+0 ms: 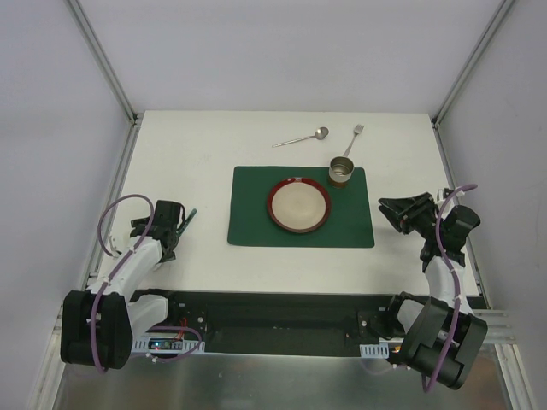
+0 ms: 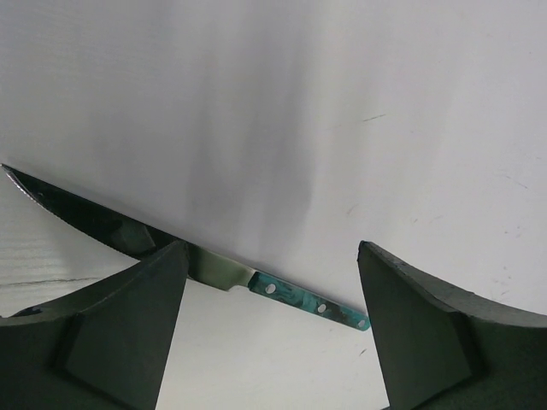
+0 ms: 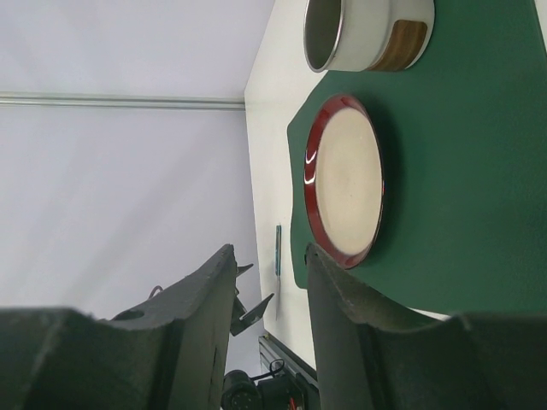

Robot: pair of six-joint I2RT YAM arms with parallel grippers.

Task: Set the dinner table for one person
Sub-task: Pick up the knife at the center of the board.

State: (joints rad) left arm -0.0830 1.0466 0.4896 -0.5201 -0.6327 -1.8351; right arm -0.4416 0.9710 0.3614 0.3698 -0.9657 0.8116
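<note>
The white dinner table [image 1: 188, 162] carries a dark green placemat [image 1: 256, 213] with a red-rimmed plate [image 1: 299, 206] at its middle and a metal cup [image 1: 341, 171] at its far right corner. A spoon [image 1: 301, 137] and a fork [image 1: 354, 138] lie behind the mat. A knife [image 2: 303, 297] with a teal handle lies flat on the table at the left. My left gripper [image 2: 273, 248] hovers over it, open, with one finger over the blade, the other by the end of the handle, and neither touching it. Right of the mat, my right gripper [image 1: 389, 213] is open and empty, facing the plate [image 3: 346, 179].
Metal frame rails [image 1: 111, 73] run along the table's left and right edges, with grey walls behind. In the right wrist view the cup [image 3: 367, 34] stands beyond the plate, and the knife [image 3: 278, 248] shows far across the placemat [image 3: 470, 171].
</note>
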